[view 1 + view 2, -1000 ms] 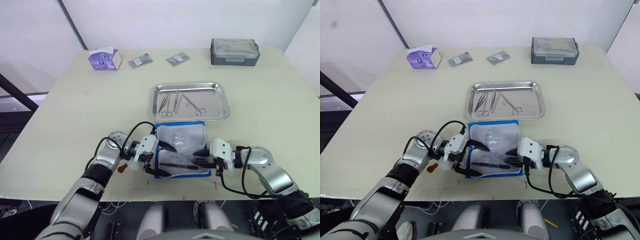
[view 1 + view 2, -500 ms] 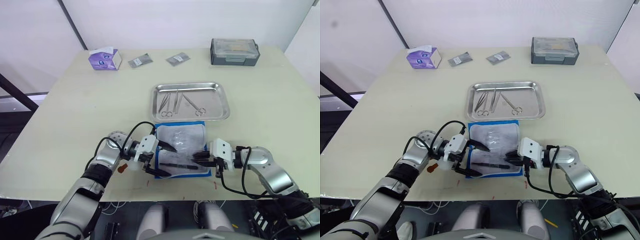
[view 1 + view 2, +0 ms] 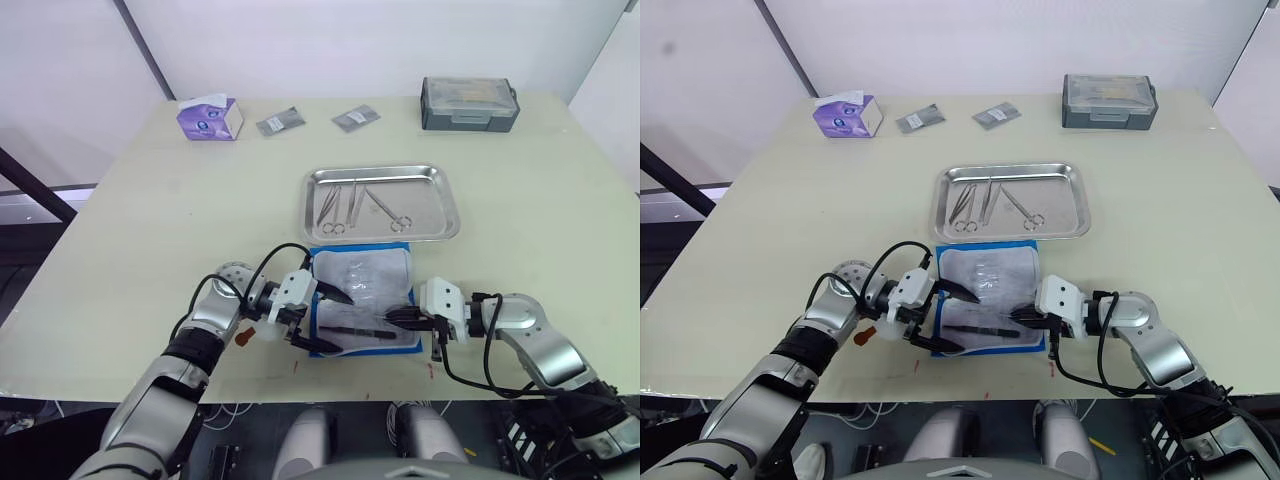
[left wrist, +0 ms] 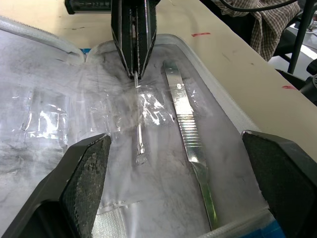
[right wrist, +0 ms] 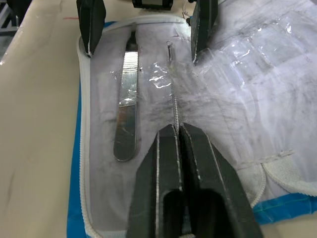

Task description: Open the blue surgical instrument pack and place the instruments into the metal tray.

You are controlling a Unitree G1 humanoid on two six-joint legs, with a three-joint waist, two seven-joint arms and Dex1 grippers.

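Pack [image 3: 362,300] open at lower centre, just below tray [image 3: 380,203] holding several instruments [image 3: 362,205]. Two left inside: flat scalpel handle [image 5: 126,101] and thin probe [image 5: 174,101]. Right gripper [image 5: 177,130] pinched on probe's end; left gripper [image 4: 173,158] spread wide over pack.

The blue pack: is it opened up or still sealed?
Open. The pack lies spread flat, its pale inside up, with a scalpel handle lying on it.

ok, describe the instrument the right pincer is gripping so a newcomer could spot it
Start at the opened blue surgical instrument pack at the table's near edge, in front of the metal tray. On its clear inner sheet lie two instruments; it is the thin wire-like probe in the right pincer, not the broad flat ridged handle beside it.
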